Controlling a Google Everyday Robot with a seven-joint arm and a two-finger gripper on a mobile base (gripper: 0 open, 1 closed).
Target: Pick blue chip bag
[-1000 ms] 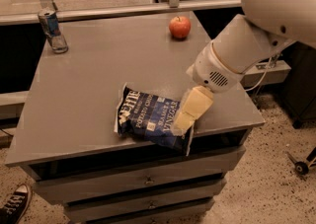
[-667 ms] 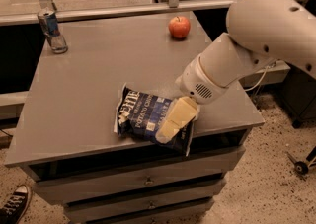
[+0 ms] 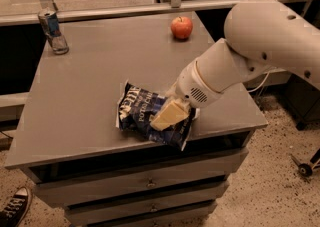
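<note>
The blue chip bag (image 3: 141, 112) lies flat near the front edge of the grey cabinet top (image 3: 95, 81), dark navy with white lettering and a crimped white end at its left. My gripper (image 3: 167, 116), cream coloured at the end of a white arm (image 3: 260, 41), is down over the right half of the bag and hides part of it. The arm comes in from the upper right.
A red apple (image 3: 182, 27) sits at the back of the top. A blue-and-silver drink can (image 3: 53, 32) stands at the back left corner. Drawers (image 3: 150, 183) are below the top. A shoe (image 3: 14, 207) shows on the floor at the lower left.
My arm has swung left and lower, bringing the gripper from the bag's right edge to over the bag's middle. The bag has shifted slightly under the gripper; the apple and can have not moved.
</note>
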